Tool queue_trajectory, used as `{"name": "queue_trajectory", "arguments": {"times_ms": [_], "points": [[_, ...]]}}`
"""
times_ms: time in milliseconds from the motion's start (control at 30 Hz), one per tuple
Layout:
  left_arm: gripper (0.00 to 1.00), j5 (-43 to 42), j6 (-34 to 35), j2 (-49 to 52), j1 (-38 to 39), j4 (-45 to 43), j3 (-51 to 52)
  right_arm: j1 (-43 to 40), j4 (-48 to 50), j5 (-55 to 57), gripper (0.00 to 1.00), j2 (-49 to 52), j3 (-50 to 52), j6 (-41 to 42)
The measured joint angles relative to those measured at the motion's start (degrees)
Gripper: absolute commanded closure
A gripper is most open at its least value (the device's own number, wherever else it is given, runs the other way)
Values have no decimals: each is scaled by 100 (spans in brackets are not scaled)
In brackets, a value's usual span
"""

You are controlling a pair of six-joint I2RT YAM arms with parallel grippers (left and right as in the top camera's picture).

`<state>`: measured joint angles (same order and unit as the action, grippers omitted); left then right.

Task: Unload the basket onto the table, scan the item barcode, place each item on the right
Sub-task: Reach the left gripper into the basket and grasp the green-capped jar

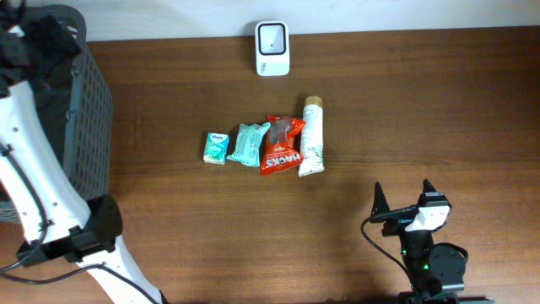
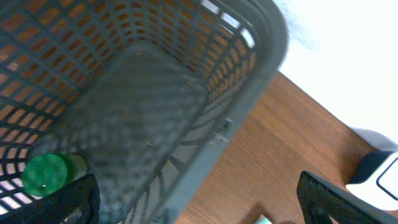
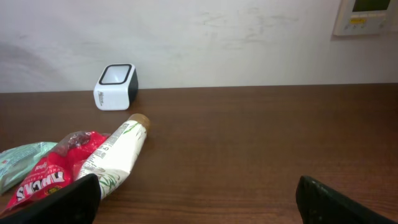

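Between scans, apparently: left end effector (image 2: pixel 199 202), over the basket (image 2: pixel 261 37), and right end effector (image 1: pixel 403 196) both stood spread, empty. Next move needed: lifting the tube (image 1: pixel 311 139) from its table (image 1: pixel 439 101) row toward the scanner (image 1: pixel 272 48).

The brand name "HACKS" is printed in white capitals on the red bag (image 1: pixel 281 148); it is read most clearly from overhead and is seen again in part from the right wrist. Left of the red bag, a short white word on the small green box (image 1: pixel 216 148) cannot be made out. Print on the white tube (image 1: pixel 311 139), the scanner (image 1: pixel 272 47) and the wall panel (image 3: pixel 368 15) is too small to read.
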<state>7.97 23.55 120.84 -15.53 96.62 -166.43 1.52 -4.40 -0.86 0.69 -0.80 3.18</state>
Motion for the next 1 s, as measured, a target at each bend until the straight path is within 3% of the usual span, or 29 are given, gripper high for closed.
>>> {"name": "queue_trajectory", "arguments": {"times_ms": [233,533,800,1000], "points": [[1,133,304,-13,-1091,-2,214,0,0,0,1,0,0,7],[1,852,-675,-52,-1700,-435,2004,0,0,0,1,0,0,4],[1,977,-1891,-44,-1836,-835,4017,0,0,0,1,0,0,4],[1,1233,-2002,-39,-2022,-1259,5486,0,0,0,1,0,0,2]]}}
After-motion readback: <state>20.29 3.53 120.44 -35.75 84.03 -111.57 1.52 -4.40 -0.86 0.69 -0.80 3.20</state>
